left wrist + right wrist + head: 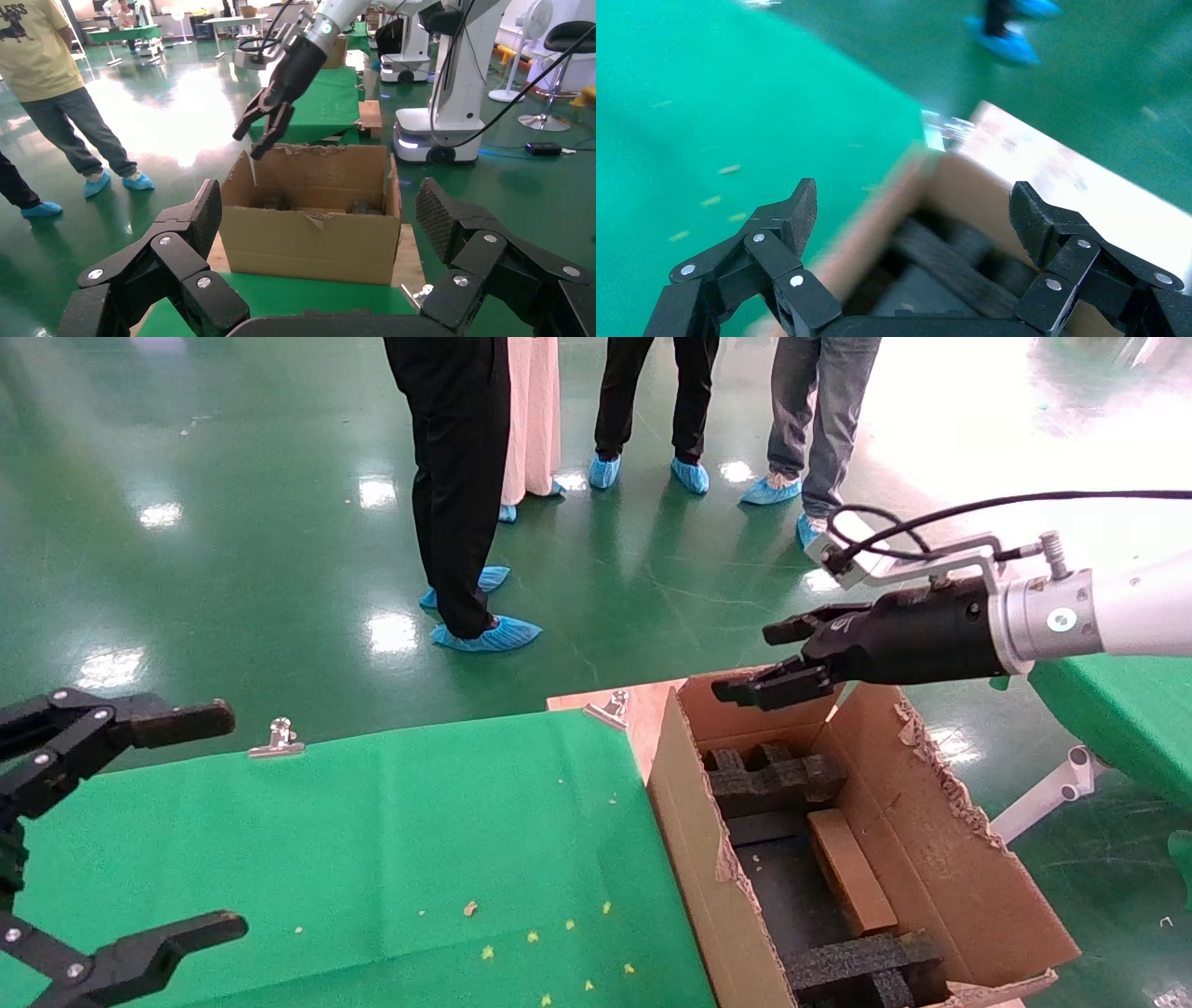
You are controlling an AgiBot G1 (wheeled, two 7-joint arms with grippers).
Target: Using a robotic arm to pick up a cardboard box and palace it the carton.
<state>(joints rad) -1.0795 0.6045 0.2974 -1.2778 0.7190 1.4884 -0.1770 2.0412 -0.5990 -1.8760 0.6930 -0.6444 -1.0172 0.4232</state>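
The large brown carton (684, 822) with ragged flaps stands to the right of the green table, with black foam blocks (773, 780) inside. The small flat cardboard box (849, 882) lies inside the carton along its right wall. My right gripper (745, 663), black on the white arm, hovers open and empty above the carton's far end. In the right wrist view its fingers are spread (912, 210) over the carton's blurred inside (989, 189). My left gripper (233, 822) is open and empty at the table's left side. Its wrist view (316, 210) faces the carton (309, 239) and the right gripper (253, 137).
The green cloth table (372, 840) carries small crumbs and two metal clips (277, 738) (610, 708) on its far edge. Several people (456, 477) stand on the green floor behind. Another green table (1117, 710) is at the right. A wooden board (643, 705) lies under the carton.
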